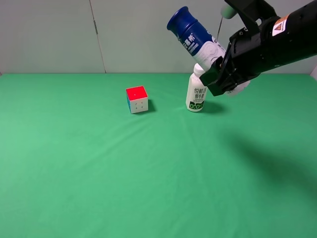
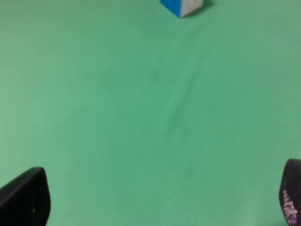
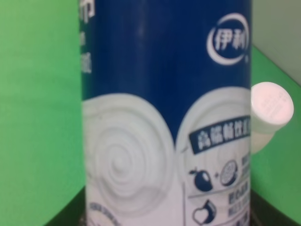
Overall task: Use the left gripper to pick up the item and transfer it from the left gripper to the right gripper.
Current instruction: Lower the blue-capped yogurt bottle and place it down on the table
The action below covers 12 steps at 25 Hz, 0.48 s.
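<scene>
The green table point(image 1: 99, 188) is filling the whole lower frame, carrying the red-topped puzzle cube point(image 1: 137, 99) just left of centre in the upper half, while the white-capped bottle marked 0.0 point(image 1: 196, 94) is standing upright to the cube's right, apart from it.

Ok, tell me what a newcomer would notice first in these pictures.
The blue-capped bottle stands out first, tilted in the air at the upper right of the high view, clamped in the right pincer. Below it a white-capped bottle stands on the green cloth, with a red-topped cube to its left. The left pincer hangs open and empty over bare cloth.
</scene>
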Each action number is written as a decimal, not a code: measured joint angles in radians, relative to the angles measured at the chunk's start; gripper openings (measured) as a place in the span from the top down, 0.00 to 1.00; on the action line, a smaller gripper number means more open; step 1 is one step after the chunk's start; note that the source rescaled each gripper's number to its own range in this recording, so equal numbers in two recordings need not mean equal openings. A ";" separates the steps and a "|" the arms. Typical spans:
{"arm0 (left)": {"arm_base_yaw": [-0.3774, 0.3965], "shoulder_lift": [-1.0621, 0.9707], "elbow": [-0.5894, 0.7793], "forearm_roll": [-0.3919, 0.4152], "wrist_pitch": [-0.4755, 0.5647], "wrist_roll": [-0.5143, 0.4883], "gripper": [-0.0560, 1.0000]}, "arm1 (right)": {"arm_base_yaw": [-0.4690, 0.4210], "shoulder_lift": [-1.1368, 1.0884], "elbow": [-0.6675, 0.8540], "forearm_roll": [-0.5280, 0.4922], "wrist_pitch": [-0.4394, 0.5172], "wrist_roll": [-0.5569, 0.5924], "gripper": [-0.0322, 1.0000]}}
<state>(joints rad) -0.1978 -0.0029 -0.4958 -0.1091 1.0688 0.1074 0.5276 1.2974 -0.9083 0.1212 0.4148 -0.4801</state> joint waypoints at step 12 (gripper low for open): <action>0.256 0.000 0.000 -0.001 0.000 0.002 0.04 | 0.000 0.000 0.000 0.019 0.041 0.005 0.95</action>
<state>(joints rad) 0.0584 -0.0029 -0.4958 -0.1102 1.0688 0.1096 0.5276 1.2974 -0.9083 0.1405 0.4555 -0.4749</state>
